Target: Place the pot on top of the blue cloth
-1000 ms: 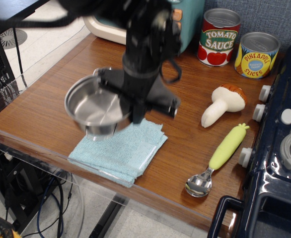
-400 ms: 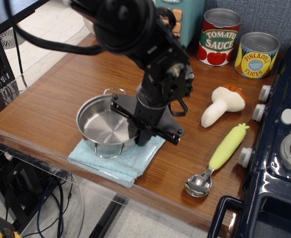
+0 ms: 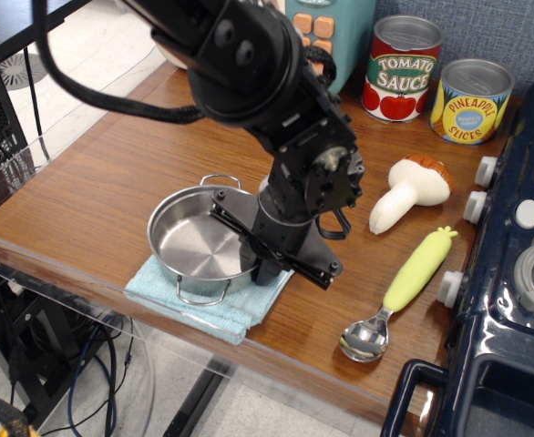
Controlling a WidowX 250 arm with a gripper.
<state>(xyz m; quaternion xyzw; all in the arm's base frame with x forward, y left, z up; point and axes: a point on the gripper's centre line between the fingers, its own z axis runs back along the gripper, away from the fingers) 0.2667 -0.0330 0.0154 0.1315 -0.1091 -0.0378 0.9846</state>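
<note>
The shiny steel pot with two wire loop handles sits upright on the light blue cloth near the table's front edge. It covers most of the cloth; only the front and right edges show. My black gripper is at the pot's right rim, and its fingers appear closed on that rim. The arm's bulk hides the fingertips and the cloth's back right corner.
A tomato sauce can and a pineapple slices can stand at the back right. A toy mushroom and a spoon with a yellow-green handle lie to the right. A dark blue toy stove fills the right edge.
The pot has come down from above the table and moved right onto the cloth. The gripper came down with it and settled slightly lower.
</note>
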